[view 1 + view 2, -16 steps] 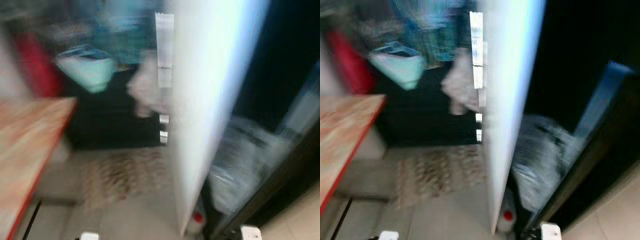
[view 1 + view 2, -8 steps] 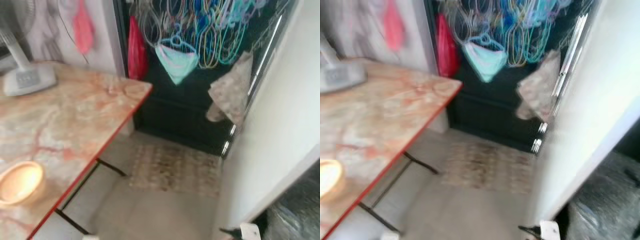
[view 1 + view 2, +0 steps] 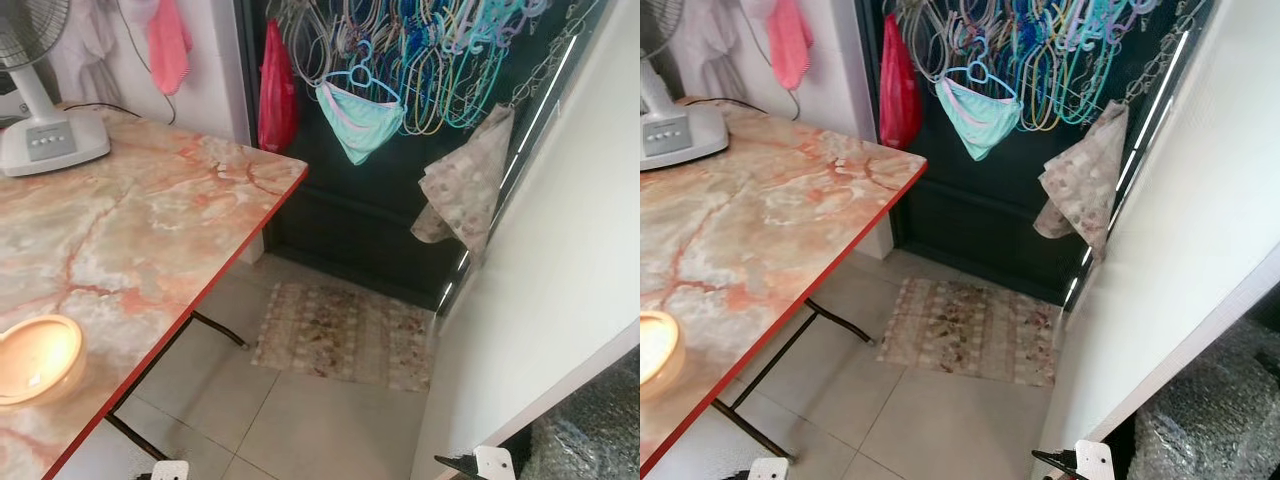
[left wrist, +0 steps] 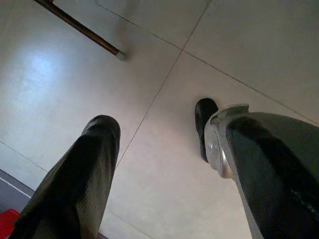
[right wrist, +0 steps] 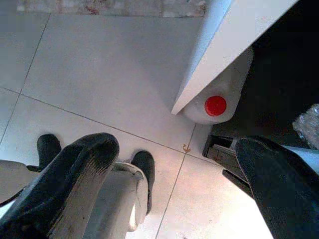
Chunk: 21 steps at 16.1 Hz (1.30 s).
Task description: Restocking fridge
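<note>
I stood beside the white fridge door (image 3: 1200,230), filling the frame's right, the marble table (image 3: 120,250) at left. Both arms were moving: left gripper (image 4: 164,164) and right gripper (image 5: 177,164) spread wide, empty, over floor tiles.

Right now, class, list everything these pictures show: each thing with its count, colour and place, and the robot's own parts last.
Table: one, marbled orange top, red edge, on the robot's left.
Fan: one, white, far end of the table.
Bowl: one, pale, near end of the table.
Rug: one, patterned beige, on the tiled floor.
Hangers: many, mixed colours, above the rug.
Cloth: one, beige, hanging right of the hangers.
White door: one, on the right.
Jug: one, white, red cap, behind the door's lower corner.
Left gripper: black fingers, open, above the floor.
Right gripper: black fingers, open, near the jug.
</note>
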### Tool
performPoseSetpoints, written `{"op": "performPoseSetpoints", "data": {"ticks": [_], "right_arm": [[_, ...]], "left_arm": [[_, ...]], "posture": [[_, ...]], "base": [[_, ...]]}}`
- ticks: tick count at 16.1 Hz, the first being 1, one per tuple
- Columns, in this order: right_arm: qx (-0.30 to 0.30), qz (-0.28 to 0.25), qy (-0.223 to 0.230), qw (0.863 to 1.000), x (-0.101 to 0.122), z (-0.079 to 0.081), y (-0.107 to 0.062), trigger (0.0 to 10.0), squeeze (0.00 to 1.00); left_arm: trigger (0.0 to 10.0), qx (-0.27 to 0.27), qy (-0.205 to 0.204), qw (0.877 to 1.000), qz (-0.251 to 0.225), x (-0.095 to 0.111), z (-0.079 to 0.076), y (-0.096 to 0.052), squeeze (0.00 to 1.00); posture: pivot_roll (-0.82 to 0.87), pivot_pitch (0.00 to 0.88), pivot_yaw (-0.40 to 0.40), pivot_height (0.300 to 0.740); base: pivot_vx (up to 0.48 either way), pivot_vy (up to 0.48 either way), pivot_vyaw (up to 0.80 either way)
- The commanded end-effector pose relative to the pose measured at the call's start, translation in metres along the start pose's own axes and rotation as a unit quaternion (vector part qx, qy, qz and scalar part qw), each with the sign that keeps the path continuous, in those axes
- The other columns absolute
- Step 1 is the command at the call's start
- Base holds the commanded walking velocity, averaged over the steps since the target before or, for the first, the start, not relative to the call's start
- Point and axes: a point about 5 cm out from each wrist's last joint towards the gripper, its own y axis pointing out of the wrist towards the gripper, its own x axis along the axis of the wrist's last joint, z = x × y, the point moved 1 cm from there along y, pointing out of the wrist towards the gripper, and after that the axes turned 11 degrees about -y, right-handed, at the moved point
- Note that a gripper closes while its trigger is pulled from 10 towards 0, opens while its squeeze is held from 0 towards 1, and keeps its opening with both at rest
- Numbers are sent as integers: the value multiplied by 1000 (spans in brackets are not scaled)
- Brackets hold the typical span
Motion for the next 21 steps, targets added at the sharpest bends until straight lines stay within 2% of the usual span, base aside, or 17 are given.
{"op": "performPoseSetpoints", "data": {"ticks": [1,3,10,12,21], "right_arm": [[5,6,2,1000,-3,1,0,10000,0],[7,6,1,1000,-3,2,0,10000,0],[8,5,6,1000,-2,4,0,10000,0],[6,0,-5,1000,-1,3,0,10000,0],[10,3,-3,1000,-2,4,0,10000,0]], "left_arm": [[10000,3,-7,1000,6,-3,2,-1,0],[10000,9,-19,1000,23,-8,4,-1,0],[10000,7,-13,999,38,-9,5,-1,0],[10000,7,-12,999,39,-9,5,-1,0],[10000,7,-9,999,44,-11,5,-1,0]], "posture": [[-35,12,-1,740],[-52,16,3,740],[-48,17,11,740],[-47,16,11,740],[-49,16,10,740]], "base": [[0,0,0],[0,0,0],[0,0,0],[0,0,0],[0,0,800]]}}
